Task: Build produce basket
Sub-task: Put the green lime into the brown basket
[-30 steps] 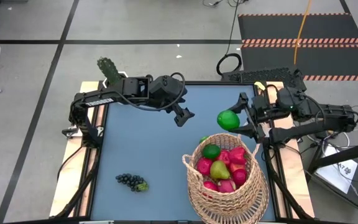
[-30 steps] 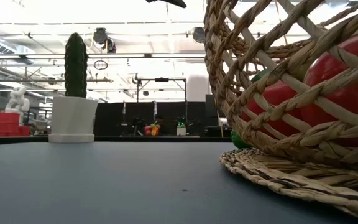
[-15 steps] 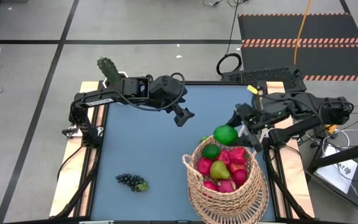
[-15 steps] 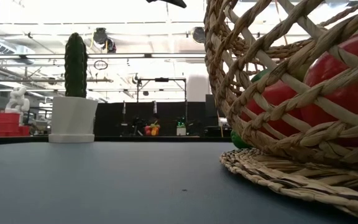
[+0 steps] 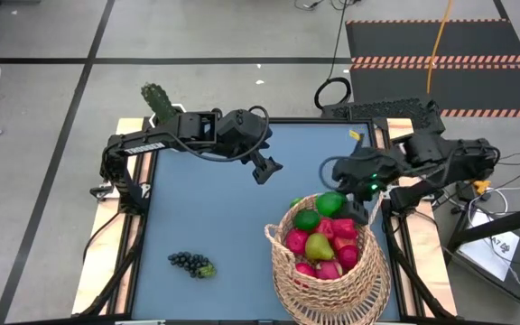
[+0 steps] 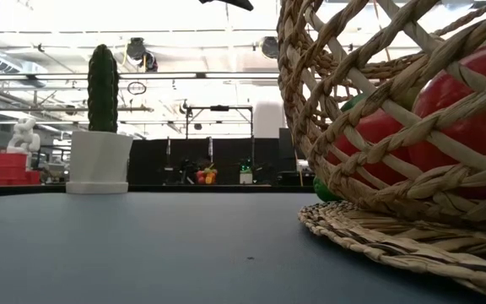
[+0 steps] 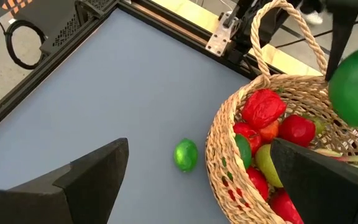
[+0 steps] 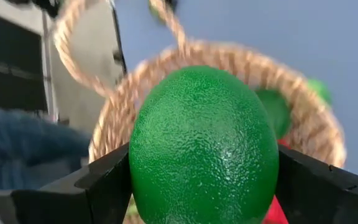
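Woven tan wicker forms the basket, which stands at the near right of the table, its small loop handles at opposite sides of a heap of produce: red and pink fruits, a yellow-green pear and a green lime. Right over its far rim the right gripper is clamped on a large green lime, which fills the gap between its two dark fingers in the right wrist view. Another small lime lies on the surface just beside the basket's far wall, and a dark grape bunch lies well apart at the near left. The left gripper hangs over the table's middle with its jaws spread wide and nothing between them. The tabletop is a matte blue-grey sheet edged in pale wood. A potted cactus stands at its far left corner. Around the table lies grey flooring marked with black lines, with striped dark mats beyond the far right.
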